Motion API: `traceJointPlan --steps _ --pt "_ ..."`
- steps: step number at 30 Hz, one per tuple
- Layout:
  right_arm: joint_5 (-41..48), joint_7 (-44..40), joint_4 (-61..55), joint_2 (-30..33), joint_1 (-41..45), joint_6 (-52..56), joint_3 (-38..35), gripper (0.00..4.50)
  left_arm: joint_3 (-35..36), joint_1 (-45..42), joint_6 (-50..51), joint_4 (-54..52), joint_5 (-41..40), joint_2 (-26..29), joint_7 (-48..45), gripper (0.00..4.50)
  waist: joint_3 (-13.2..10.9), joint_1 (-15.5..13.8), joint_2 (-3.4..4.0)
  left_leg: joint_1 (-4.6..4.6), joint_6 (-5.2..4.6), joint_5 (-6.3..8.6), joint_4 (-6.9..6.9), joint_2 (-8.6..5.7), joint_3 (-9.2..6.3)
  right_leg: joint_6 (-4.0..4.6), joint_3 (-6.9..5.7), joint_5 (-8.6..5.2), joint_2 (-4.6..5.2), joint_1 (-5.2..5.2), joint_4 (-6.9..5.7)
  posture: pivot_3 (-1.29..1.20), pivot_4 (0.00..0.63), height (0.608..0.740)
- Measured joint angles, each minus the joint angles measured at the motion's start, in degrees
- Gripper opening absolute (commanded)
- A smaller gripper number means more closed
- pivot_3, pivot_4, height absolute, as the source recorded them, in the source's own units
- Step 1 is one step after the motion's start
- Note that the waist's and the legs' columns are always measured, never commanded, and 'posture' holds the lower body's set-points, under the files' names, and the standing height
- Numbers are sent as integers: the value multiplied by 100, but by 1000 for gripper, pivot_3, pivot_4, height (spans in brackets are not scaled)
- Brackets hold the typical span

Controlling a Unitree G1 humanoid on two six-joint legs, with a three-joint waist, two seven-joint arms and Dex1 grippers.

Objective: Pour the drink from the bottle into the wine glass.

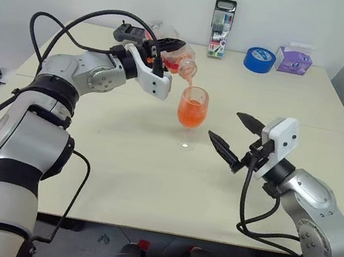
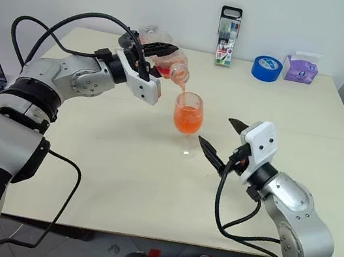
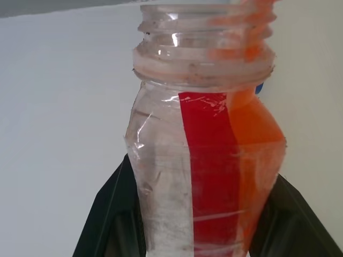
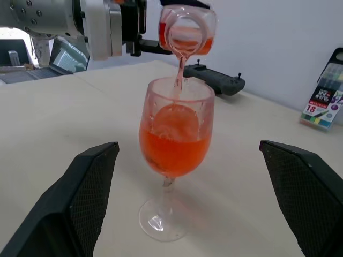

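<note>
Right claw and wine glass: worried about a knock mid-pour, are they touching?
Apart. In the right wrist view the open right claw has bare table between each finger and the wine glass.

Bottle [image 1: 178,60] tipped above wine glass [image 1: 192,109] mid-table [image 1: 117,179] — right hand [image 1: 232,141] just right of glass, tape roll [image 1: 259,59] behind.

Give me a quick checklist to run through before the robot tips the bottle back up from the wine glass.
1. Left gripper shut on the bottle: ok.
2. Bottle mouth over the wine glass, stream landing inside: ok.
3. Glass upright on the table, foot flat: ok.
4. Drink level below the rim, about half the bowl: ok.
5. Right gripper open, beside the glass, not touching it: ok.
6. Bottle empty: not ok, some drink left inside.
</note>
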State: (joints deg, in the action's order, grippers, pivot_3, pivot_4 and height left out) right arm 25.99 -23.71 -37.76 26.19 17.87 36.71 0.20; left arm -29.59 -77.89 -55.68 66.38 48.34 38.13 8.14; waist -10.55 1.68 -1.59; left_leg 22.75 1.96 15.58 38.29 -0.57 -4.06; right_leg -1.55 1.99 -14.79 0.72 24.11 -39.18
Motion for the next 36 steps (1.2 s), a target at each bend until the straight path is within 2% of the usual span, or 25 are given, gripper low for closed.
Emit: traceJointPlan --steps 3,11,16,21,24,28,36 --pt "23 6 0 -9 182 28 4 4500 65 17 6 5 -193 -39 -99 1787 0 0 0 1 0 0 2 0 0 0 0 0 0 0 0 0 150 740" --pt "126 95 19 -98 884 140 -18 4500 645 361 73 66 -1338 -324 -1157 1787 1 6 1 1 0 0 8 0 0 0 1 0 0 1 -6 0 150 740" --pt "311 -52 197 -83 1449 345 48 4500 1912 760 970 14 -3254 -690 -2623 1778 1 23 2 9 -1 1 37 3 -1 1 0 0 -1 9 -29 0 150 740" --pt "793 -78 352 -161 2514 1376 323 4500 3244 1009 2758 -393 -4853 -660 -3423 1768 4 69 7 6 -2 2 47 8 -23 1 -2 0 -5 8 -44 0 150 740" --pt "700 100 626 -357 3112 1903 802 4500 3692 1548 3640 -632 -5325 -635 -3476 1768 9 119 11 2 -2 2 46 10 -38 0 -2 -1 -4 9 -48 0 150 740" --pt "656 139 833 -662 3133 2128 1291 4500 4091 2258 4517 -710 -5663 -684 -3315 1768 9 105 9 26 -1 1 57 4 -49 1 -12 0 15 23 -51 0 150 740" --pt "387 126 1016 -834 3111 2121 1520 4500 4571 2556 5192 -1253 -6142 -716 -3159 1768 14 19 2 17 -1 1 57 -5 -45 1 -10 0 34 19 -52 0 150 740"
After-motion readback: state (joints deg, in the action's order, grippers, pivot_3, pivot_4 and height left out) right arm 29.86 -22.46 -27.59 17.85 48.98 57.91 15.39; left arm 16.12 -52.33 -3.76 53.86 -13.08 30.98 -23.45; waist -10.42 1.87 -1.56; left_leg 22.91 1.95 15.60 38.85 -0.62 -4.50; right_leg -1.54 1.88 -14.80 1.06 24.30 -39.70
